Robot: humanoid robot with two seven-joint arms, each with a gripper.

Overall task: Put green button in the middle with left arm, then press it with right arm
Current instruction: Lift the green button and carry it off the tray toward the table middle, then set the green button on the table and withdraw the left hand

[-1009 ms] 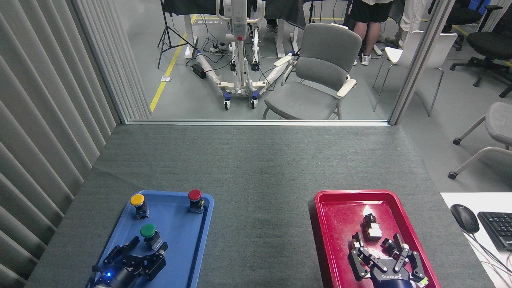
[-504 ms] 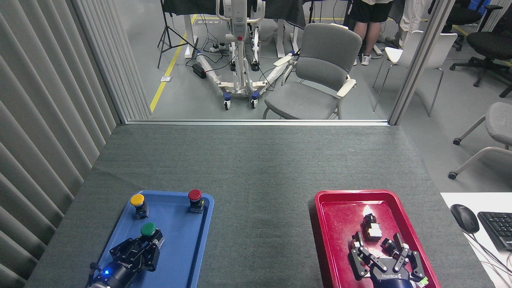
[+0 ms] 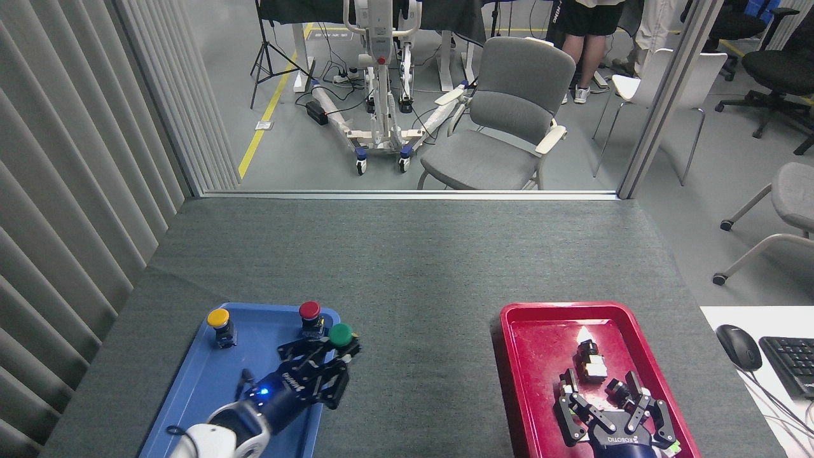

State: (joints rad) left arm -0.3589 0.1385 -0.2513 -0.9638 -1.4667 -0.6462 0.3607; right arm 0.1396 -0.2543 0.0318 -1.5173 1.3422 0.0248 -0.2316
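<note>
Lower left of frame: left gripper (image 3: 334,353) jaws clamped on green button (image 3: 341,334), lifted over right rim of blue tray (image 3: 191,388), near red button (image 3: 310,316). Lower right: right gripper (image 3: 604,397) jaws spread, over red tray (image 3: 540,356).

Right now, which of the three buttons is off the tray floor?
The green button, held in the left gripper above the blue tray's right edge; yellow and red sit inside.
</note>
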